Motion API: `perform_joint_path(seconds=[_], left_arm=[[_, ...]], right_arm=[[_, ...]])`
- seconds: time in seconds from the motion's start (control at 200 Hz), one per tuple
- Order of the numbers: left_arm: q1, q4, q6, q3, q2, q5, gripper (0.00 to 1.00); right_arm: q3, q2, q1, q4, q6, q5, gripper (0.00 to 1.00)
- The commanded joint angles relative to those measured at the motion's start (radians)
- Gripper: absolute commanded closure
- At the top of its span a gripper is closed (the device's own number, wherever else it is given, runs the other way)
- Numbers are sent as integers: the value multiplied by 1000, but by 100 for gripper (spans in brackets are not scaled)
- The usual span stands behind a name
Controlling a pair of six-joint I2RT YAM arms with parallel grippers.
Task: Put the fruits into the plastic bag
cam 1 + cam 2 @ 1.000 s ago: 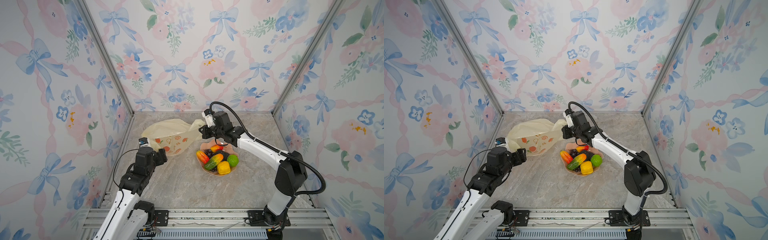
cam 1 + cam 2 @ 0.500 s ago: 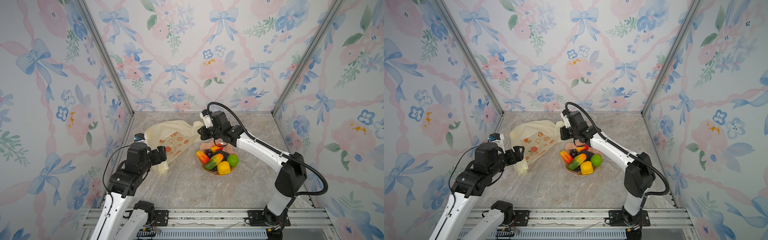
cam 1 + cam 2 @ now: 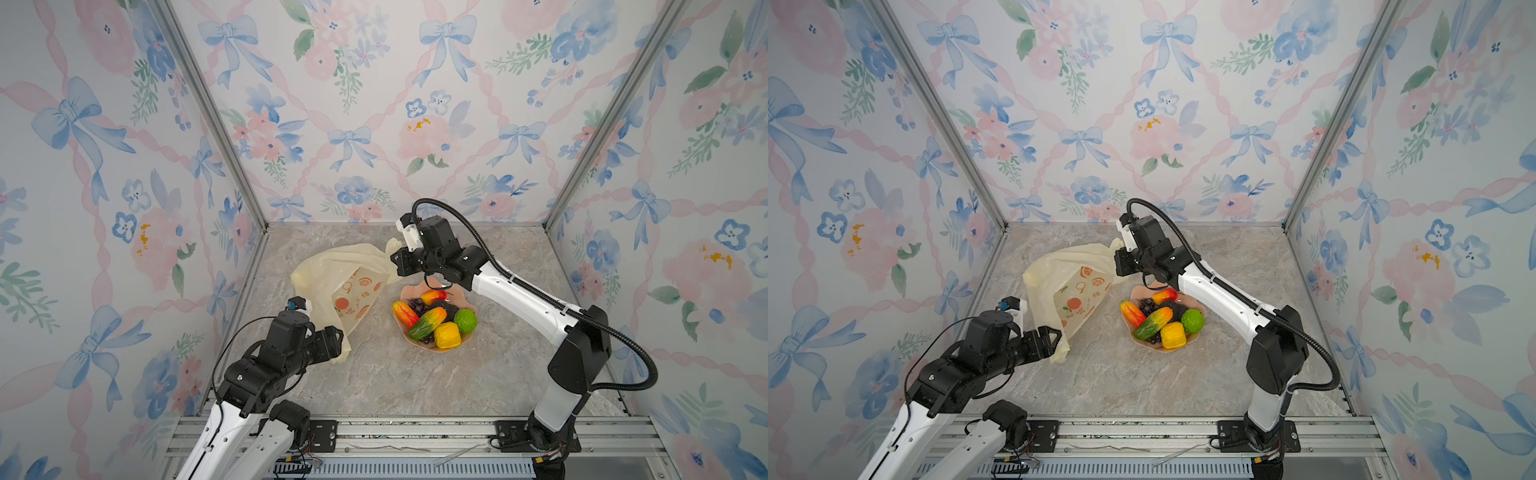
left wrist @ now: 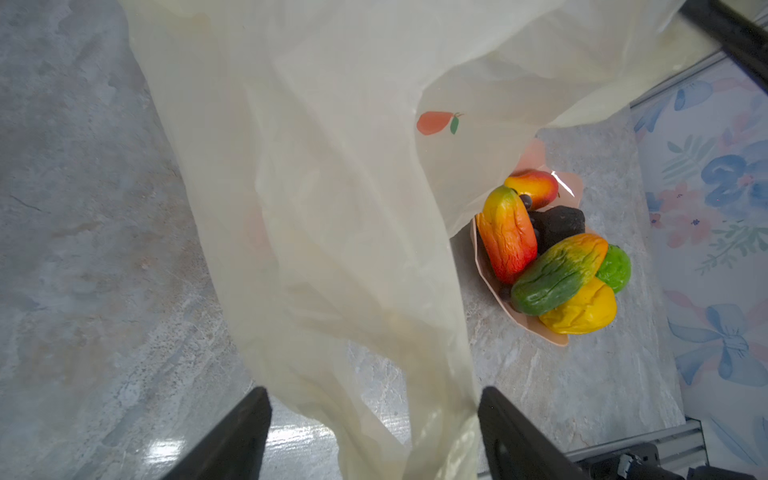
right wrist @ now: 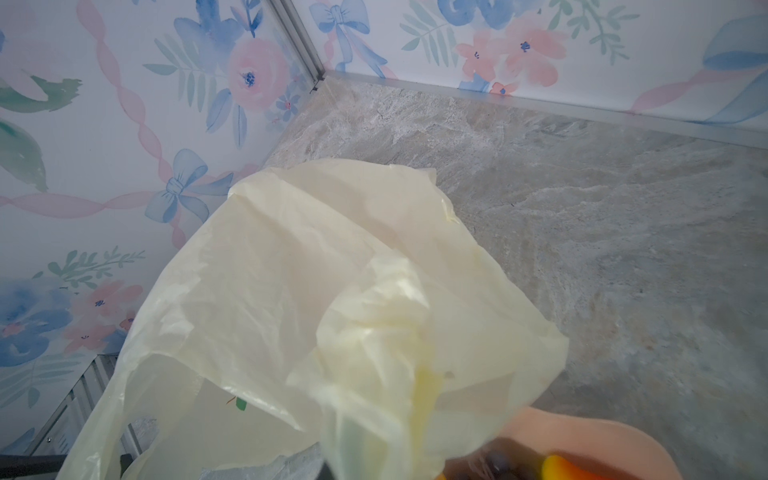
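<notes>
Top views: I stand at a marbled counter (image 3: 415,386) with flowered walls around it, one arm at each side.
Plastic bag: the plastic bag (image 3: 332,274) (image 3: 1059,270) is strung between my two pincers, to the left of the dish (image 3: 415,344) (image 3: 1142,343). Its printed orange panel faces up.
Right pincer: my right pincer (image 3: 395,262) (image 3: 1117,262) is pressed together on a bunched handle of the bag, lifted off the counter just behind the dish's far rim. The right wrist view shows the pale film (image 5: 311,270) gathering toward it.
Left pincer: my left pincer (image 3: 336,345) (image 3: 1054,343) is spread wide at the bag's near end. In the left wrist view (image 4: 372,390) a strip of the bag (image 4: 332,208) hangs between my fingers (image 4: 511,436), brushing this one and pinched by neither.
Fruits: the fruits are all heaped in the dish (image 4: 548,337) and none is in the bag.
Heap, from the top views: the lemon (image 3: 446,334) is at the near rim and the lime (image 3: 465,321) to its right. The green-orange piece (image 3: 428,323) lies across the middle. Two red-yellow mangoes (image 3: 405,313) sit at the left and far sides, with the grape bunch (image 3: 415,305) tucked between them.
Dish and bag: they lie close, and the left wrist view shows the film overlapping the dish's rim.
</notes>
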Motion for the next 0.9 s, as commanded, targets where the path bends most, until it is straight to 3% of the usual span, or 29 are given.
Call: perform_joint_path(seconds=[0.0,0.25,0.745,0.805,0.835,0.895], left_arm=[[-33,-19,-75,-6,-1,0,20],[-61,-7,-88,15,62,50,22],[-114,130,-95,-21,157,6,29],[-126,155,-101,-42,169,2,34],[-131,168,-106,-51,173,1,43],[-138,189,-115,-89,173,-6,77]], right_arm=[[27,25,17,-18,20,11,100],[28,25,27,-11,22,22,100],[36,26,51,-5,33,28,100],[32,25,51,-1,33,31,100],[30,23,52,3,31,31,100],[27,23,49,9,25,31,100]])
